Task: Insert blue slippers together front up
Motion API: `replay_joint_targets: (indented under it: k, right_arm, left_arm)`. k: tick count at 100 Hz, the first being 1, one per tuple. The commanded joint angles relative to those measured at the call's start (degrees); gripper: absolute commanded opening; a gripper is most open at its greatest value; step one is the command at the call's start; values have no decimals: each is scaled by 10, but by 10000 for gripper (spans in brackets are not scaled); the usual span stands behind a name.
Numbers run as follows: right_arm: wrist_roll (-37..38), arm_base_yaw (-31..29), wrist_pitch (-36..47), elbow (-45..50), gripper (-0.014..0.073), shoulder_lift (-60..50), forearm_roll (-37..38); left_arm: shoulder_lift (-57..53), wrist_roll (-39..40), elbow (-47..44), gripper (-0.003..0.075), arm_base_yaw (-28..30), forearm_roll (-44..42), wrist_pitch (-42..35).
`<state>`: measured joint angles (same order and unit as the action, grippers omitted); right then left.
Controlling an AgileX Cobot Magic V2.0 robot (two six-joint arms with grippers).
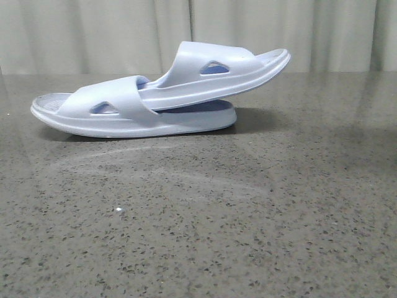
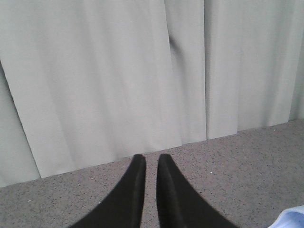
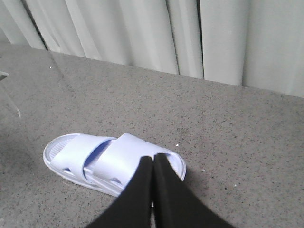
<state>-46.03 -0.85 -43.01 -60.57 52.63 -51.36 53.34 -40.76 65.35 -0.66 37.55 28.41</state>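
Observation:
The two blue slippers lie nested on the table in the front view. The lower slipper rests flat. The upper slipper has one end pushed under the lower one's strap and its other end tilted up to the right. Neither gripper shows in the front view. My right gripper is shut and empty, hovering over the upper slipper, with the lower slipper beyond it. My left gripper is empty with only a narrow slit between its fingers, above bare table; a pale slipper edge shows at the corner.
The speckled grey stone table stretches in front of the slippers. A pale pleated curtain hangs along the table's far edge. A thin pale stand leg shows at the edge of the right wrist view.

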Motion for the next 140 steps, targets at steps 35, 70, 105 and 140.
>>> replay_joint_targets:
  k: [35,70,105,140]
  right_arm:
    - [23,8,145,233,-78,-194,37]
    - [23,8,180,378,-78,-316,8]
    - [23,8,181,378,-78,-323,2]
    - [23,8,177,378,-78,-323,2]
  left_arm:
    - [-212,5,-250,15,0,12,-120]
    - [-381,3,-417,15,0,66,-137]
    - [-405,3,-438,15,0,113,-133]
    - [-405,3,-438,15,0,113,-133]
